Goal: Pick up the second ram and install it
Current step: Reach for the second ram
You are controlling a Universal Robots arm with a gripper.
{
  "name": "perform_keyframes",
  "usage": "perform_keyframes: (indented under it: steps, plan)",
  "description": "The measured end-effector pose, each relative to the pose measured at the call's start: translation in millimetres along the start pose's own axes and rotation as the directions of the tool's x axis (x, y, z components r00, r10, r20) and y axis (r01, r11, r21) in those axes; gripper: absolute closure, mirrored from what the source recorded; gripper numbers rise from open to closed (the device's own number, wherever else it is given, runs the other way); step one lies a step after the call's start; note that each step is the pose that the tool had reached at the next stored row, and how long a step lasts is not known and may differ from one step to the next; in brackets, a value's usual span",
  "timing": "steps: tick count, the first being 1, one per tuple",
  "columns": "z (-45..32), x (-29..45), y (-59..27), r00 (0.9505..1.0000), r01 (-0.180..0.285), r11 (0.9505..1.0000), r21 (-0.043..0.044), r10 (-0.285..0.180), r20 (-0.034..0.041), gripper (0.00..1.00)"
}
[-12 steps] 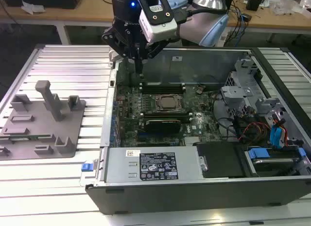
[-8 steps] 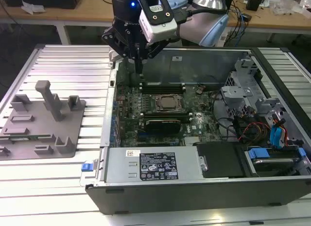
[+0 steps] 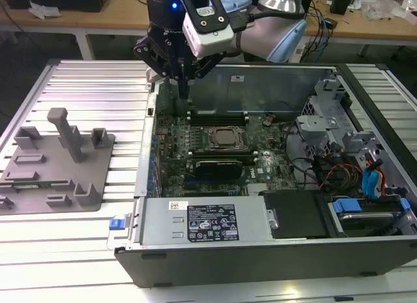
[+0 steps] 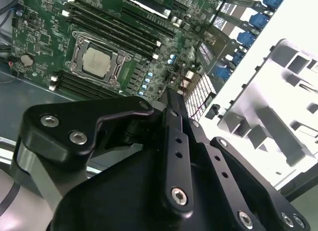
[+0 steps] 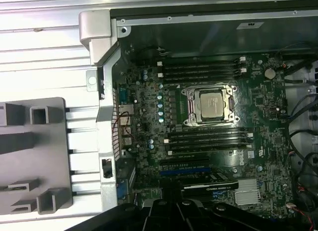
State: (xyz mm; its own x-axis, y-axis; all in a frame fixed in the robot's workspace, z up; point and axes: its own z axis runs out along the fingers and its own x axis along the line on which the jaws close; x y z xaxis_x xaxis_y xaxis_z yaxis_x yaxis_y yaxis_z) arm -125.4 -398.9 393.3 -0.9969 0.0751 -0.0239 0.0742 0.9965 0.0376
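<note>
Ribbed aluminium counter (image 3: 85, 81) spreads under everything, with cluttered wooden counters (image 3: 365, 29) along the far side behind it. One open computer case (image 3: 260, 264) lies on it with its side panel off, taking up the middle and the exterior view's right. One pale grey arm (image 3: 273, 32) reaches in from the far side.

To the exterior view's left of the case sits one grey fixture plate (image 3: 39, 186) with upright posts and shallow pockets. Along the near wall of the case runs the silver power supply (image 3: 163, 225). It bears a black-and-white label (image 3: 212, 223) and a smaller white sticker (image 3: 178, 205), both with print too small to read.

Beyond it lies the green motherboard (image 5: 144, 116), and one black expansion card (image 3: 221, 166) stands across its near part. The gripper (image 3: 185, 94) hangs above the far left part of the motherboard, its fingers drawn together into a narrow tip. Nothing is pinched there.

Two banks of memory slots, four slots each, flank the socket: a far bank (image 5: 201, 71) and a near bank (image 5: 208, 143). Where the second ram lies cannot be told, since the slots are too dark to tell filled from bare.

One square silver processor (image 5: 209, 103) sits in its socket between the banks. One white label (image 5: 250, 25) is stuck on the far wall of the case, and one silver coin cell (image 5: 270, 72) sits on the board.
</note>
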Motion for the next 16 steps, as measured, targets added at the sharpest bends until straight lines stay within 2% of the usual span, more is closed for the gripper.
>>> perform_keyframes:
  steps: [1, 5, 7, 11, 16]
  plan:
    - [-0.1, 2.1, -0.1, 1.0, 0.0, 1.0, 0.0, 0.0, 0.0, 0.92]
    - [-0.5, 18.2, -1.3, 1.0, 0.0, 1.0, 0.0, 0.0, -0.0001, 0.92]
    - [-0.6, 23.0, -1.7, 1.0, 0.0, 1.0, 0.0, 0.0, 0.0, 0.92]
    - [-1.0, 40.0, -3.0, 1.0, 0.0, 1.0, 0.0, 0.0, -0.0001, 0.92]
    - [-1.2, 47.3, -3.5, 1.0, 0.0, 1.0, 0.0, 0.0, -0.0001, 0.92]
